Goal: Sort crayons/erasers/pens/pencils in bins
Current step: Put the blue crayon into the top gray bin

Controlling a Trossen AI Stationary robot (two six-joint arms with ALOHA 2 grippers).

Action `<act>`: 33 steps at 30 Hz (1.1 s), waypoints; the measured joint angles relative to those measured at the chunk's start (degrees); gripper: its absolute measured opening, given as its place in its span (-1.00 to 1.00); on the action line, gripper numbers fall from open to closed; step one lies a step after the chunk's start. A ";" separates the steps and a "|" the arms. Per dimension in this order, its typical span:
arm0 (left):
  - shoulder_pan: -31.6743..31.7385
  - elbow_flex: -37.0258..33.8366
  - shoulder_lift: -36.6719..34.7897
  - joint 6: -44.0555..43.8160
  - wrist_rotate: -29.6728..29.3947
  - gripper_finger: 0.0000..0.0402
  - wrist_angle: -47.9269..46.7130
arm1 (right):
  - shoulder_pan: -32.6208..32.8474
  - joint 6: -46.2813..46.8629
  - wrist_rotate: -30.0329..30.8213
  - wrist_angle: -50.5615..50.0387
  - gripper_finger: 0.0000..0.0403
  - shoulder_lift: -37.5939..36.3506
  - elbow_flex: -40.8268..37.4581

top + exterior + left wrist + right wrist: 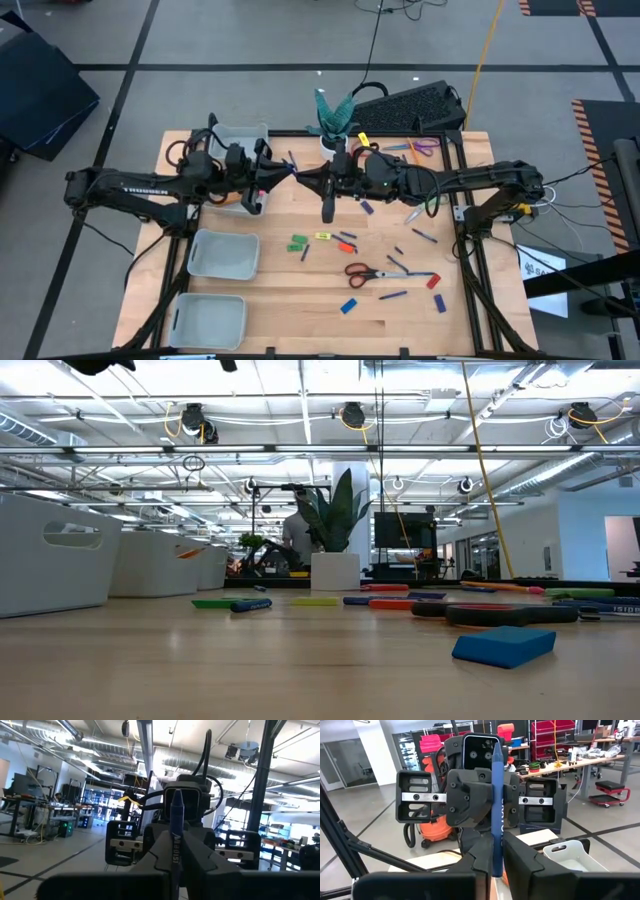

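Nearest my wrist cameras, a slim dark blue pen (497, 805) stands pinched between my left gripper (290, 176) and right gripper (305, 180), mid-air over the wooden table (300, 310). Two pale grey-blue plastic bins (224, 254) look empty; most erasers and pens remain scattered.

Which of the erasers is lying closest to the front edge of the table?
The blue eraser. It lies alone in front of the scissors, while the green eraser, yellow eraser and red eraser sit farther back.
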 joint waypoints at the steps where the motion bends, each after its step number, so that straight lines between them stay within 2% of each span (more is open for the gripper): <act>1: 0.00 0.00 0.00 0.04 -0.19 -0.90 -0.37 | 0.02 -0.01 0.56 -0.12 -0.79 0.00 0.00; 6: 0.52 0.09 -0.23 0.49 -0.69 -0.93 -2.77 | 0.19 -0.57 0.81 0.28 -0.47 -0.02 0.07; 8: 1.30 2.16 -1.26 1.36 -0.66 -0.93 -8.96 | 0.32 0.09 1.04 -0.67 -0.32 -0.02 0.07; 12: 4.25 11.54 -3.84 7.66 -2.36 -0.93 -36.57 | 0.62 1.47 0.88 -5.41 -0.07 -0.04 0.09; 16: 9.67 22.97 -4.31 15.81 -4.49 -0.93 -65.16 | 1.42 1.90 1.10 -10.66 0.09 -0.04 0.09; 19: 15.27 28.39 -4.37 20.41 -5.61 -0.93 -80.16 | 2.17 1.94 1.74 -14.15 0.15 -0.04 0.09; 22: 21.34 29.64 -4.06 23.64 -10.38 -0.93 -91.95 | 3.00 2.12 2.77 -17.34 0.18 -0.04 0.09; 27: 33.41 26.90 0.34 25.18 -12.94 -0.93 -97.78 | 3.90 2.55 2.82 -19.81 0.18 -0.04 0.09; 33: 44.23 26.12 12.27 23.80 -16.05 -0.93 -97.07 | 3.95 3.50 2.85 -20.34 0.18 -0.04 0.09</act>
